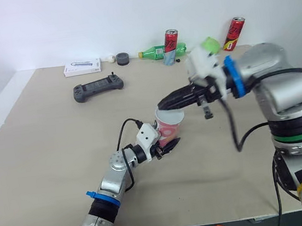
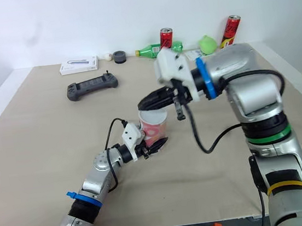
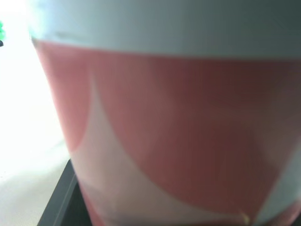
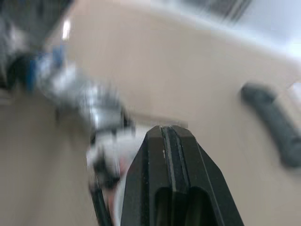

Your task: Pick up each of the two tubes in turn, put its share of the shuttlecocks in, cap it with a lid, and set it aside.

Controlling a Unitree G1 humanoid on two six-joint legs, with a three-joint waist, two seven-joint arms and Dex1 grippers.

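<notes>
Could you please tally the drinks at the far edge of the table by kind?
Red cans: 2
Green bottle: 1
Total: 3

A pale beige bench [image 1: 48, 175] fills the scene, and most of its surface is bare. Along its far edge lie a flat white box [image 1: 82, 68], a small white ball [image 1: 110, 58], a black ring-shaped piece [image 1: 123, 58], a green bottle [image 1: 157, 51] on its side, an upright red can [image 1: 171, 40], a green object [image 1: 210, 44] and a second red can [image 1: 234, 33] that leans. A dark game controller [image 1: 98, 88] lies just in front of the box, and a red-and-white tube [image 1: 170, 126] stands upright and open-topped near the middle
</notes>
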